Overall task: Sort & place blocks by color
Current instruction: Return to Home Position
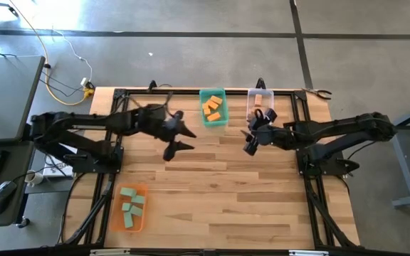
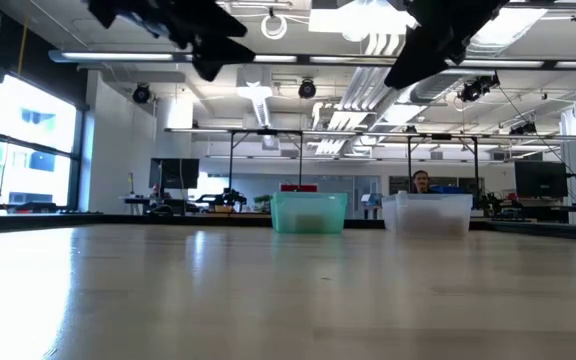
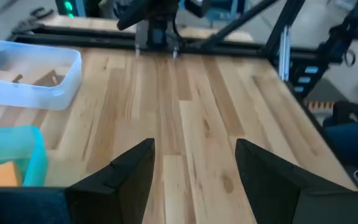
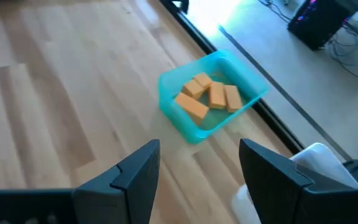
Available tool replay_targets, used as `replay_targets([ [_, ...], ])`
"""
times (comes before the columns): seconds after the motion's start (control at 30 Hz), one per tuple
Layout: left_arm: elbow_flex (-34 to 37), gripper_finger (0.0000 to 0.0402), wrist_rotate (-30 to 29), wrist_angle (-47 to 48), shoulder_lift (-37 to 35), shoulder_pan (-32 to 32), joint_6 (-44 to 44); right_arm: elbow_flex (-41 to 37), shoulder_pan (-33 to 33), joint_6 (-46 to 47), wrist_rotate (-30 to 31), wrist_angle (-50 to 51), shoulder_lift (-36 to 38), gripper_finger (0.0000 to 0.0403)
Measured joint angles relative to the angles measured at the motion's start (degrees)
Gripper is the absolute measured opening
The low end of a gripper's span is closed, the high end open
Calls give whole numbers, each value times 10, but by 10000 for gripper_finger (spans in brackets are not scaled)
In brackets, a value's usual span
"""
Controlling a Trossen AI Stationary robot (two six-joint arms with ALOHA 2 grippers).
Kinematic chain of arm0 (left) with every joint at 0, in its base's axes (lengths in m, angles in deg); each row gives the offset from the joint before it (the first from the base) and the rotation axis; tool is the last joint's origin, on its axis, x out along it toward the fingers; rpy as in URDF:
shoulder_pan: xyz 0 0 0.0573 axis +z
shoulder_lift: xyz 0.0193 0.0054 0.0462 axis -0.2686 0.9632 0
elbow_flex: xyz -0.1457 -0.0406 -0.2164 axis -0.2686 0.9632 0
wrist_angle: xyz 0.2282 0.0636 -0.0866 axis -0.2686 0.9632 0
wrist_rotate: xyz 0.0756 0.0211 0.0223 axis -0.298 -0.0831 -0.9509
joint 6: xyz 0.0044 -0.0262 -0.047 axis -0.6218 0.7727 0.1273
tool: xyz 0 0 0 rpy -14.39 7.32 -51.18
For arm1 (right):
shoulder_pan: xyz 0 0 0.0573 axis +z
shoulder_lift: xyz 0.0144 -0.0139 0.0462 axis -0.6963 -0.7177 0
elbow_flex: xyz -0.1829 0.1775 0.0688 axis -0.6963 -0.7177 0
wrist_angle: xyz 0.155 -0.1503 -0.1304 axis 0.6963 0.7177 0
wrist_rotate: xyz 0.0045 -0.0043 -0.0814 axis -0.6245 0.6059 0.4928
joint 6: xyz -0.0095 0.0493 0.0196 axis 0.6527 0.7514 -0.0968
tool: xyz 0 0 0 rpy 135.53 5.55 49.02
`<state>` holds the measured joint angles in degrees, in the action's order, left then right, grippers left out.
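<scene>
Orange blocks [image 4: 207, 96]: lie loose in the teal bin [image 4: 182, 124] at the table's [image 1: 226, 192] far edge.
Tan blocks [image 3: 48, 78]: sit in the clear bin [image 3: 67, 87], just beside the teal bin.
Green blocks [image 1: 131, 206]: sit in the orange bin [image 1: 113, 213] at the near left, well apart from the other two bins.
Loose blocks: none shows on the bare wood, so the sorting looks finished.
Left gripper [image 1: 185, 139]: hangs above the table near the teal bin, with its fingers [image 3: 135, 174] spread and nothing between them.
Right gripper [image 1: 248, 136]: hangs above the table near the clear bin, with its fingers [image 4: 138, 174] spread and empty.
Weight: each block is probably very light, being a small wooden piece.
Stiffness: they look rigid and not fragile, so a firm pinch should do no harm.
Surface: the painted faces look smooth, so a block may slip under a light grip.
Where to hold: across two flat parallel faces, at mid-length on a bar. A wedge is best taken by its flat sides, not by the slope.
Access: the blocks lie close together, so the bin walls and neighbouring blocks would likely crowd the fingers.
</scene>
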<state>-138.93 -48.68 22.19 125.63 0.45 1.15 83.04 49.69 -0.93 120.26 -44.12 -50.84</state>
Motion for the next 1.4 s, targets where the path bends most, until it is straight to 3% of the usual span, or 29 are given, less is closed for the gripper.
replay_targets([
  [0.37,228,211,-31,-146,-203,-9,59,-8,-62,-34,5,-9,10,209],
  [0.73,406,211,-32,-247,-340,-8,89,-151,-78,18,-1,-60,147,209],
  [1.07,495,211,-68,-263,-458,-8,68,-303,-78,31,-28,-158,306,209],
  [1.4,494,211,-122,-216,-529,-8,68,-384,-78,0,-29,-195,422,209],
])
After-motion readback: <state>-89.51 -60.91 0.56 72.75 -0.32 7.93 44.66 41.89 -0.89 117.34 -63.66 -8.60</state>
